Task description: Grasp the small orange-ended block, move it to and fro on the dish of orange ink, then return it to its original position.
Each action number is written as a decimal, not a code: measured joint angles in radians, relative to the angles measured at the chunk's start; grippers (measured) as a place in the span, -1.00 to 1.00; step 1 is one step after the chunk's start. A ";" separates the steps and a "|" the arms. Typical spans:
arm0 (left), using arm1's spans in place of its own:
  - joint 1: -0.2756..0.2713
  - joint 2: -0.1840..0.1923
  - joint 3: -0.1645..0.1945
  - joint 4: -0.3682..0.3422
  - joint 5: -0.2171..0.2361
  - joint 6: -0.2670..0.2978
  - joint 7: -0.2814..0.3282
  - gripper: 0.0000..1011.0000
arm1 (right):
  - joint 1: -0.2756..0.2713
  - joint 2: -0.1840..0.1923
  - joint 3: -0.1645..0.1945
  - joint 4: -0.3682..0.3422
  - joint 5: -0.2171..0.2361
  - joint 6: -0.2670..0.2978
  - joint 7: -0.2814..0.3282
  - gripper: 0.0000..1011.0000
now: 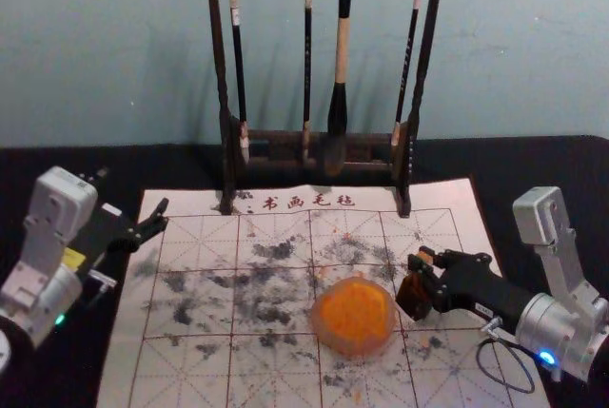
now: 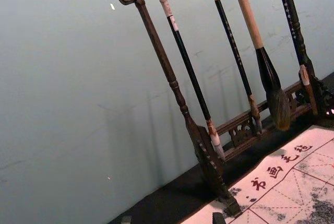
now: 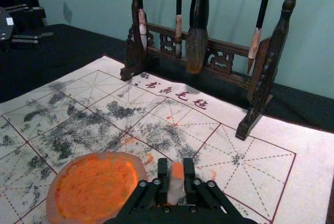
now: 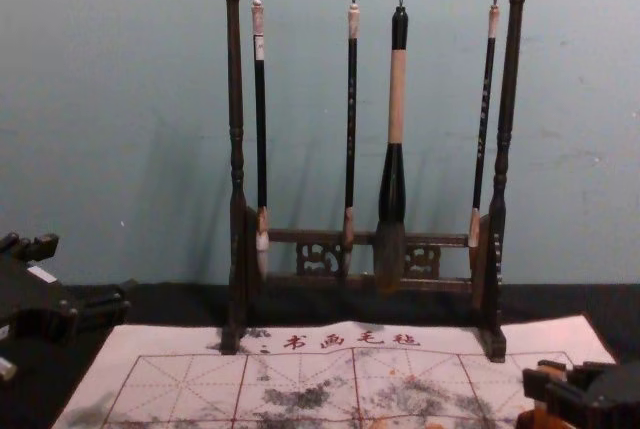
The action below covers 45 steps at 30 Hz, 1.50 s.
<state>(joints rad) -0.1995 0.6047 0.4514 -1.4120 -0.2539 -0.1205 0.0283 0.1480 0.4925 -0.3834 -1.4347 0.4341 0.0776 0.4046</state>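
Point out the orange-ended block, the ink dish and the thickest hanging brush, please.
Orange-ended block (image 3: pixel 177 171): right wrist view, orange end.
Ink dish (image 1: pixel 349 349): head view, pale near rim.
Thickest brush (image 4: pixel 397 99): chest view, light handle section.

Beyond the far edge of your black table (image 1: pixel 542 156), you face a muted blue-green wall (image 1: pixel 114 47). It carries faint scuffs and small pale flecks, and soft shadows fall across its left part.

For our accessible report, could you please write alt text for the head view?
The robot's right gripper holds a small orange-ended block beside a dish of orange ink on an ink-stained, gridded mat. Behind, four brushes hang from a dark rack; the open left gripper is at the mat's left edge.
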 joint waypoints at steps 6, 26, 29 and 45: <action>0.000 0.000 0.000 0.000 0.000 0.000 0.000 0.98 | 0.000 0.000 0.000 0.000 0.001 0.000 0.000 -0.83; 0.000 0.000 0.000 0.000 0.000 0.000 0.000 0.98 | -0.007 0.002 0.013 -0.018 0.009 0.005 0.044 -0.83; 0.000 0.000 0.000 0.000 0.000 0.000 0.000 0.98 | -0.012 0.005 0.016 -0.028 0.014 0.007 0.050 -0.83; 0.000 0.000 0.000 0.000 0.000 0.000 0.000 0.98 | -0.003 0.017 0.035 -0.073 0.029 -0.019 0.071 -0.83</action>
<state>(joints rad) -0.1995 0.6047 0.4514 -1.4120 -0.2539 -0.1205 0.0283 0.1449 0.5094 -0.3485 -1.5077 0.4628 0.0588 0.4753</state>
